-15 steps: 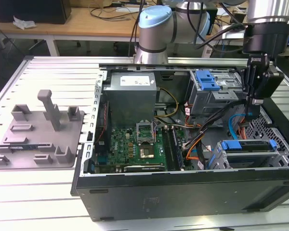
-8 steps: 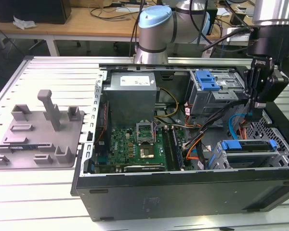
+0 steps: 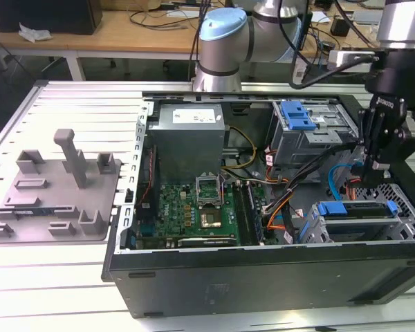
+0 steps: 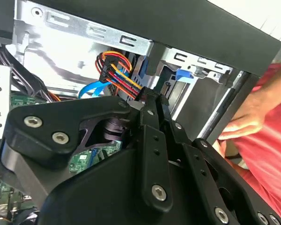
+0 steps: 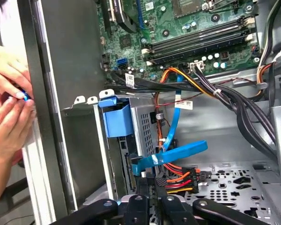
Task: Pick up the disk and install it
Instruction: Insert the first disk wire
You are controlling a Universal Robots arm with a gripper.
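- Exterior view: open case (image 3: 263,277) lies on its side on the slatted worktop (image 3: 69,277); arm (image 3: 225,41) reaches over from the far side.
- End effector (image 3: 372,181) hangs inside the case at the exterior view's right, in the gap between the two drive cages.
- Disk (image 3: 356,209) sits in the nearer cage (image 3: 401,225), just below the end effector. Its blue carrier frame shows at both ends. It is not in the end effector's hold.
- Blue latch (image 3: 297,114) lies on top of the farther cage.
- Grey power supply (image 3: 187,131) sits towards the case's far wall, with the motherboard (image 3: 200,204) in front of it.
- Grey fixture (image 3: 55,187) rests on the worktop at the exterior view's left, well apart from the case.
- In both wrist views the end effector (image 4: 152,99) (image 5: 153,185) has its fingers drawn together.
- Fingertips sit right at the power connector (image 5: 175,178) with red, orange and yellow wires (image 4: 114,68). I cannot tell whether they pinch it.
- Flat blue cable (image 5: 175,152) crosses just beside that connector.
- First wrist view: a person's hands (image 5: 9,98) are outside the case wall, holding a small blue item (image 5: 24,95).
- Second wrist view: a hand (image 4: 248,117) and a red sleeve (image 4: 271,154) are beside the case.
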